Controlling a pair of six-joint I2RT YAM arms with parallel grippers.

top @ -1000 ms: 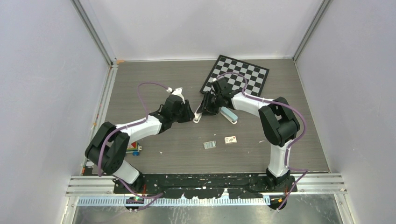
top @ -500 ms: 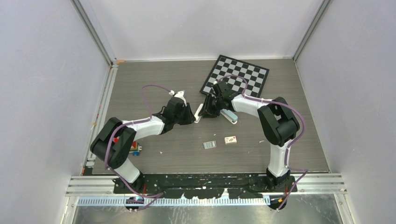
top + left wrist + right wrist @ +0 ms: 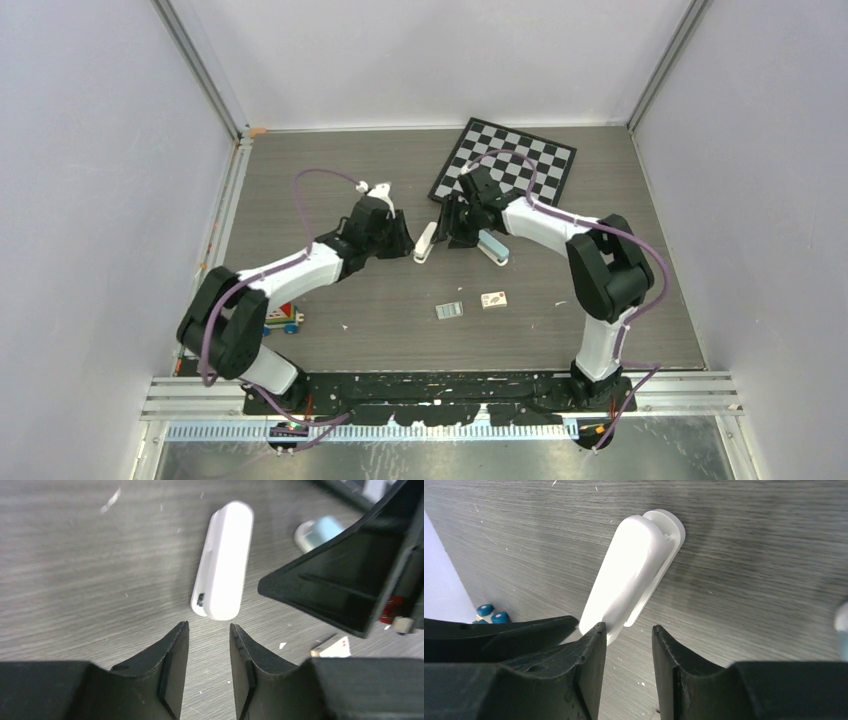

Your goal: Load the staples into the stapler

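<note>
Two sets of fingers: left fingers and right fingers each slightly parted, gripping nothing, with the white plastic stapler lying flat between them on the grey wood-grain counter.
Staples: small silvery-grey block of staples sits well apart, nearer the arm bases, beside its tiny white box.
Advice: pin the stapler's base with one arm, then lift its lid squarely with the other.

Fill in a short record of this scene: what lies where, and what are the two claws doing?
Stapler: white plastic stapler, lying on grey wood-grain table between both grippers
Left gripper: slightly open, empty
Right gripper: slightly open, empty
Staples: silvery-grey staple block and small white cardboard box, untouched, nearer the arm bases
Nearby: light blue stapler, beside right arm
</note>
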